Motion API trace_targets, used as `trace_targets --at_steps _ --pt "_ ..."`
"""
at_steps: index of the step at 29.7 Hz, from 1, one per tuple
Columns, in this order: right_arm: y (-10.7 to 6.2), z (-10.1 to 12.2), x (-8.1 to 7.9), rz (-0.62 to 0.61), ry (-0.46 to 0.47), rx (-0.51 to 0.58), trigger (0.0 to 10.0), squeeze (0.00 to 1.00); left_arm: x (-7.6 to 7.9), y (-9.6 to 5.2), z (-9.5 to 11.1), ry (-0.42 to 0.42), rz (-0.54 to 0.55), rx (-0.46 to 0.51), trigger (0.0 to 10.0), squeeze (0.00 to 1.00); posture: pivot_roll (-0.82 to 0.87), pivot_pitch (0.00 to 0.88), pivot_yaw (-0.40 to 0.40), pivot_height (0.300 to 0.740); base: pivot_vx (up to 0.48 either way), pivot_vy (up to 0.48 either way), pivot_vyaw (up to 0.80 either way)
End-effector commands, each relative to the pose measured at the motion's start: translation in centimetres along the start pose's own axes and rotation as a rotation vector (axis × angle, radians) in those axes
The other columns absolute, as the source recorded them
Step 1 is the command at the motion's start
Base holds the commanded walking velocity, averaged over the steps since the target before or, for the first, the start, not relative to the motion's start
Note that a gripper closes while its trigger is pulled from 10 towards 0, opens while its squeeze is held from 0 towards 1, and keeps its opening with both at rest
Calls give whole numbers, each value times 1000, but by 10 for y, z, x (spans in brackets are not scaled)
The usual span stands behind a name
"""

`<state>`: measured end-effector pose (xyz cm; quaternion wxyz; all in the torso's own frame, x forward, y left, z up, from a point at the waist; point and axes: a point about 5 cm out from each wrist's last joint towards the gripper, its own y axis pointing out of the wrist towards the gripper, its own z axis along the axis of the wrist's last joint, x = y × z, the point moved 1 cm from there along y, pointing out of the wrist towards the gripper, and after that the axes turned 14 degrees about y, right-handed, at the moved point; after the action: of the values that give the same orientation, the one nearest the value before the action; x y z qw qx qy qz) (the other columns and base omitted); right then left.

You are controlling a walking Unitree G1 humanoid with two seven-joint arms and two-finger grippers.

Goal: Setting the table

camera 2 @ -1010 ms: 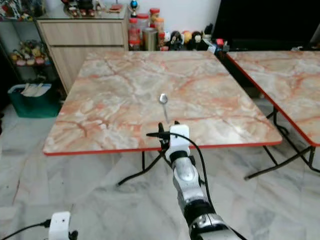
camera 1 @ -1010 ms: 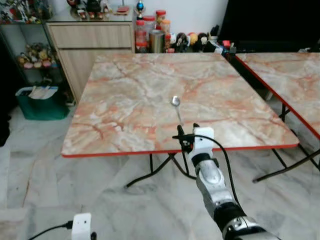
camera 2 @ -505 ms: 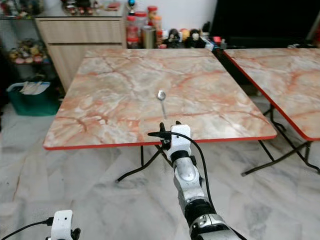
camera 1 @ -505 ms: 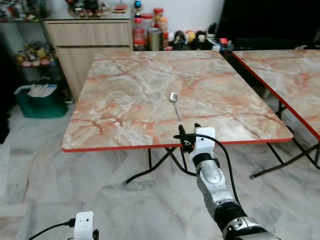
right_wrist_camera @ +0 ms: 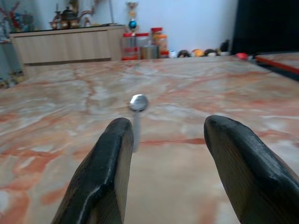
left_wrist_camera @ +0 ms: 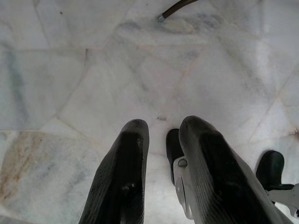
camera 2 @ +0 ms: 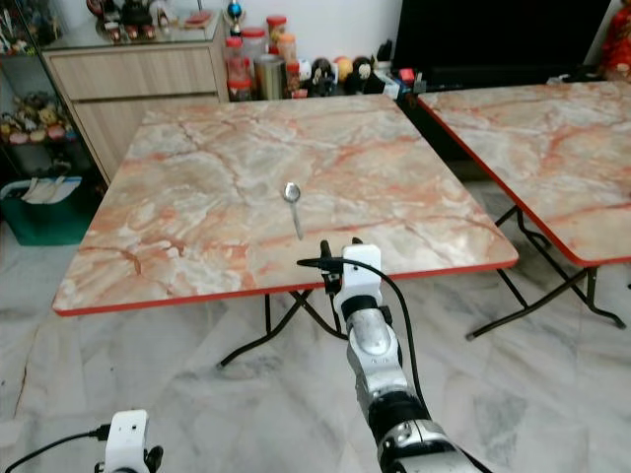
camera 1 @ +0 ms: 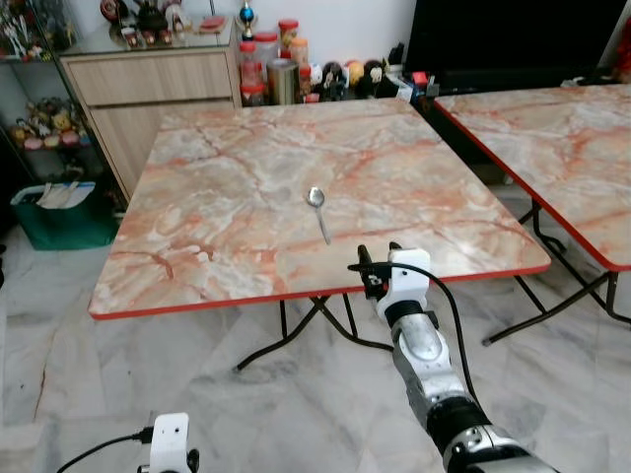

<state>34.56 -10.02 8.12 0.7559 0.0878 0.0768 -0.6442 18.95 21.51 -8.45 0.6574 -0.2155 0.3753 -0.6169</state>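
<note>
A metal spoon [camera 1: 317,207] lies flat on the marble-patterned table [camera 1: 217,197], bowl pointing away from me, handle toward the front red edge. My right gripper [camera 1: 378,258] hovers at that front edge, just right of the handle's end and apart from it. It is open with nothing between its fingers [right_wrist_camera: 117,140]. In the right wrist view the spoon [right_wrist_camera: 138,103] lies ahead on the tabletop, closer to one finger. My left arm [camera 1: 170,443] hangs low over the floor, and its gripper [left_wrist_camera: 164,125] shows a narrow gap and holds nothing.
A second matching table [camera 1: 552,128] stands to the right across a gap. Behind are a wooden cabinet [camera 1: 148,84], jars and bottles [camera 1: 268,77] and a dark screen [camera 1: 513,39]. A green bin [camera 1: 57,212] sits at left. Folding legs [camera 1: 296,330] stand under the table.
The whole view has shifted left as I moved. My right gripper, which was right behind the spoon's handle, now sits slightly to its right. The spoon has stayed on the table.
</note>
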Motion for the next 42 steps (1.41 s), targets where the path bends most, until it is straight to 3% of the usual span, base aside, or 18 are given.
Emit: trace_targets --at_steps 1,21,42 --pt "4 5 -5 14 -7 16 10000 0 -3 0 -3 -1 7 -16 10000 0 11 0 -2 740 300 0 0" --pt "3 4 -5 6 19 15 10000 0 -5 -1 -6 -7 17 -23 10000 0 14 0 -2 740 335 0 120" --pt "3 4 -7 26 -15 15 10000 0 -2 -1 -5 -4 11 -24 10000 0 7 0 -6 740 351 0 99"
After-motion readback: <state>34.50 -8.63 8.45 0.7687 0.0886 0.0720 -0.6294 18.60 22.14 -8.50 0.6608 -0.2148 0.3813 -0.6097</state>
